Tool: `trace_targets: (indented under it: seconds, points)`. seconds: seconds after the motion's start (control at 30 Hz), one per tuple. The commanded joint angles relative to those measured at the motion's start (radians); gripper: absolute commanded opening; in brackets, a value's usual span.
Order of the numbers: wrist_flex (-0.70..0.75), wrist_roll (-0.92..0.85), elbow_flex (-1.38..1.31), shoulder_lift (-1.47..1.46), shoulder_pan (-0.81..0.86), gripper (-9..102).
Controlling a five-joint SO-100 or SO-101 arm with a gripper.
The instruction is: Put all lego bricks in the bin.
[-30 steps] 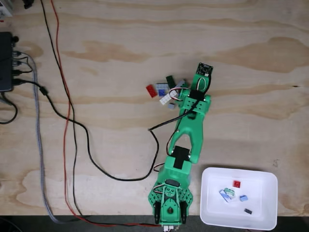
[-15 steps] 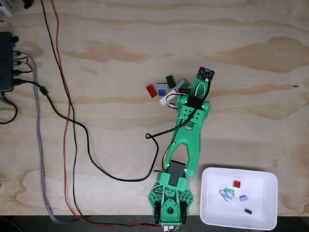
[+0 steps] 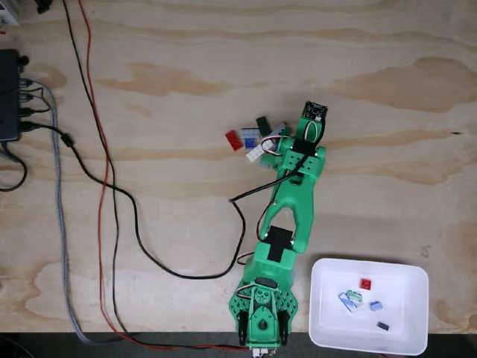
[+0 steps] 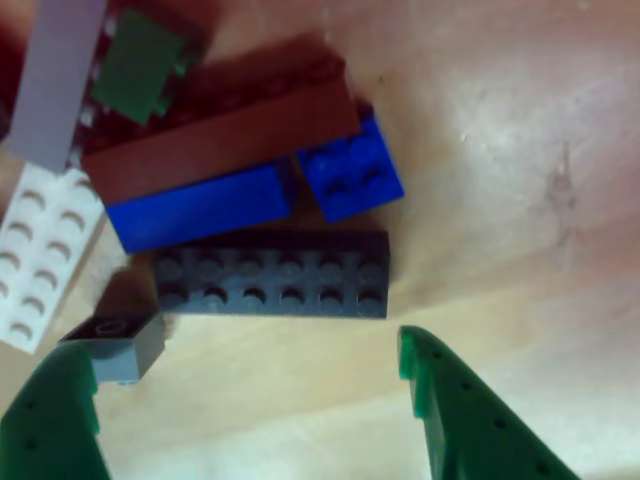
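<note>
A pile of lego bricks (image 3: 252, 139) lies on the plywood table just left of the green arm's (image 3: 298, 186) head. In the other view my gripper (image 4: 245, 345) is open, its green fingertips (image 4: 455, 410) low on either side. Just beyond them lies a black plate (image 4: 270, 272), untouched. Behind it are two blue bricks (image 4: 200, 205), a brown brick (image 4: 220, 140), a white brick (image 4: 40, 255), a small grey brick (image 4: 120, 345) by the left finger, a long grey piece (image 4: 55, 80) and a green brick (image 4: 140, 60). The white bin (image 3: 328, 328) at the lower right holds several bricks (image 3: 365, 283).
Black, red and grey cables (image 3: 104, 186) run down the table's left half, and a black cable (image 3: 238, 216) loops up to the arm. A black box (image 3: 9, 93) sits at the left edge. The arm's base (image 3: 262, 321) stands at the front edge beside the bin.
Half a second ago the arm had leaned a little differently; it now stands about where it was a second ago. The bricks in the pile and bin have not moved.
</note>
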Motion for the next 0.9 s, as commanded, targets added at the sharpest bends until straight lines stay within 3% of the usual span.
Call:
trace_targets:
  seconds: [0.0,0.4,0.7,0.87]
  points:
    - [-0.005,-0.006,-0.054,-0.028,0.009,35]
    - [-0.054,0.066,-0.048,-0.032,0.078,29]
    - [-0.051,0.1,-0.006,0.026,0.052,0]
    - [0.038,0.147,0.012,0.161,0.018,2]
